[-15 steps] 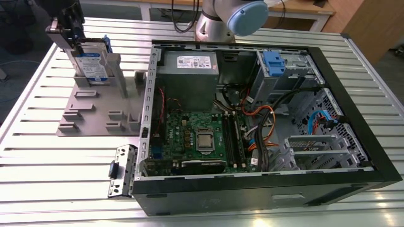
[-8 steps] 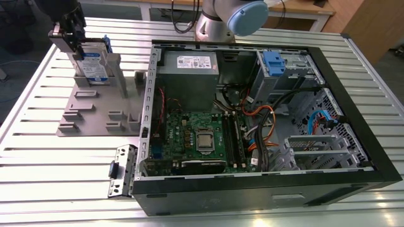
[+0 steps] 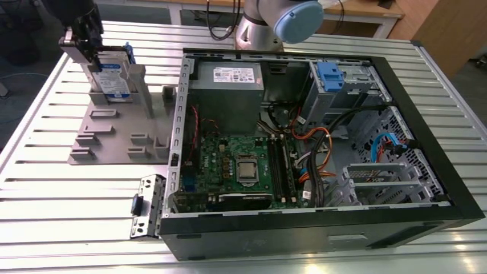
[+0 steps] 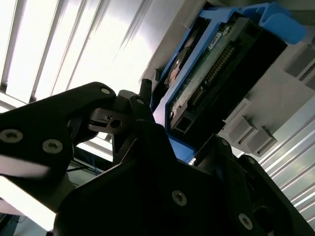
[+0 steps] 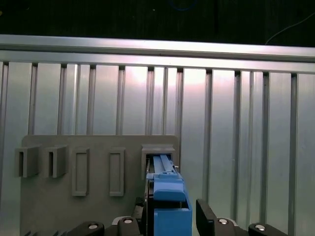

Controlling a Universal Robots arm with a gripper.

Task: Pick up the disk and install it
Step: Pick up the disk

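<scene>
Disk (image 3: 113,80) stands upright in an end slot of the grey holder plate (image 3: 106,137), its lower edge hidden in the slot; gripper (image 3: 93,52) sits over its top, blue carrier between the jaws, contact hidden, cannot tell if gripping; open computer case (image 3: 430,145) just beside the plate

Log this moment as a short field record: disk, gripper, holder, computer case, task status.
disk: upright in a slot of the grey holder, blue carrier around it
gripper: at the disk's top edge
grey holder: on the slatted table, at the exterior view's left of the case
computer case: lying open, motherboard exposed
status: disk not yet in the case
</scene>
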